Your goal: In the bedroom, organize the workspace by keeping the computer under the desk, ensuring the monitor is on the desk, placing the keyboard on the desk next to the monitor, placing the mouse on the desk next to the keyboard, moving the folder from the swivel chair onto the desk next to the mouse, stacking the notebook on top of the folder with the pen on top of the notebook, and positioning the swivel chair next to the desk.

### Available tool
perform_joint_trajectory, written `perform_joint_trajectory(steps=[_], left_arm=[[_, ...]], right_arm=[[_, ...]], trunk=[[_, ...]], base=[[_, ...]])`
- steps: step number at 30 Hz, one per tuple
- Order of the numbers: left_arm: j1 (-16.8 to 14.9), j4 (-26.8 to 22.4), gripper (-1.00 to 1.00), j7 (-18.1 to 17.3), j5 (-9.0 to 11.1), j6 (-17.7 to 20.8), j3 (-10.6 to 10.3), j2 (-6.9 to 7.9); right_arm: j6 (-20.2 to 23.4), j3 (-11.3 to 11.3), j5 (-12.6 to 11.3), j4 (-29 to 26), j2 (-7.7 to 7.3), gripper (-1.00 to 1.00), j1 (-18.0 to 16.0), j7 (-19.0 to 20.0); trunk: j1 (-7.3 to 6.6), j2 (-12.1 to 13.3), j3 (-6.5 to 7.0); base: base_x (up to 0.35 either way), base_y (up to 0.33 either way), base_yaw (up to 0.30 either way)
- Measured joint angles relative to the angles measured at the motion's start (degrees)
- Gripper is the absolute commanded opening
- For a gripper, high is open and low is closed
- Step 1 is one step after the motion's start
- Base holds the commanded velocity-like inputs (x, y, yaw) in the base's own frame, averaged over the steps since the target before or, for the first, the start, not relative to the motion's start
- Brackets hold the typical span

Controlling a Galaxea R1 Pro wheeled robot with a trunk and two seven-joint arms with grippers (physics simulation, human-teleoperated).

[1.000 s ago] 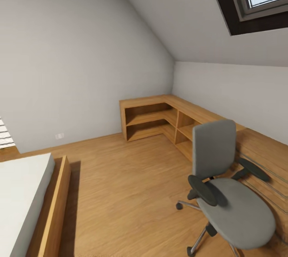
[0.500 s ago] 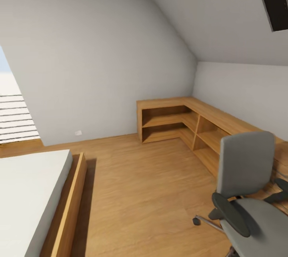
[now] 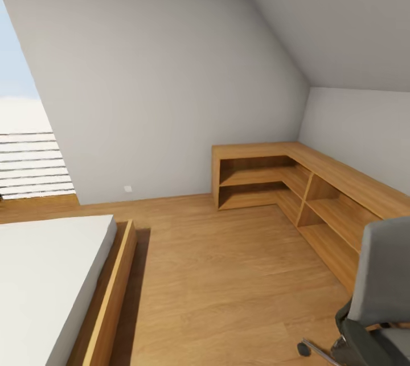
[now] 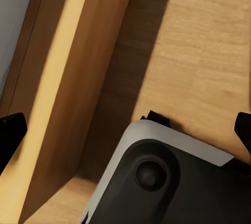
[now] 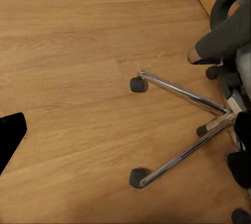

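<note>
The camera has swung to the robot's left since the earlier pictures. The skylight has left the frame, more of the bed (image 3: 51,275) and the bright opening at the left now shows, and the swivel chair (image 3: 378,292) has slid to the lower right corner, cut by the edge.

Left wrist view: the left claw (image 4: 125,130) shows two dark fingertips (image 4: 11,132) far apart at opposite edges, spread wide with nothing between them, over the robot's base (image 4: 172,182) and the bed's wooden frame (image 4: 73,78).

Right wrist view: two dark fingertips (image 5: 10,135) of the right claw show, far apart at opposite edges; it is spread wide. It hangs over the plank floor (image 5: 78,51), near the chair's metal star base (image 5: 183,130).

The corner shelf unit (image 3: 285,184) stands against the walls, its compartments holding nothing visible.
</note>
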Motion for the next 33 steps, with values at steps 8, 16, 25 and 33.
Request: perform_joint_trajectory(steps=[8, 16, 25, 33], left_arm=[[0.00, 0.01, 1.00, 0.00, 0.00, 0.00, -0.02, -0.04], [0.00, 0.01, 1.00, 0.00, -0.01, 0.00, -0.03, -0.05], [0.00, 0.01, 1.00, 0.00, 0.00, 0.00, -0.03, -0.05], [0.00, 0.01, 1.00, 0.00, 0.00, 0.00, -0.03, -0.05]], right_arm=[[0.00, 0.00, 0.21, 0.00, 0.00, 1.00, -0.02, 0.05], [0.00, 0.00, 0.52, 0.00, -0.01, 1.00, -0.02, 0.05], [0.01, -0.03, 0.64, 0.00, -0.01, 1.00, 0.02, 0.04], [0.01, -0.03, 0.65, 0.00, -0.01, 1.00, -0.02, 0.04]], trunk=[[0.00, 0.00, -0.05], [0.00, 0.00, -0.06], [0.00, 0.00, -0.06], [0.00, 0.00, -0.06]], base=[[0.326, 0.000, 0.030], [0.326, 0.000, 0.004], [0.326, 0.000, 0.000], [0.326, 0.000, 0.000]])
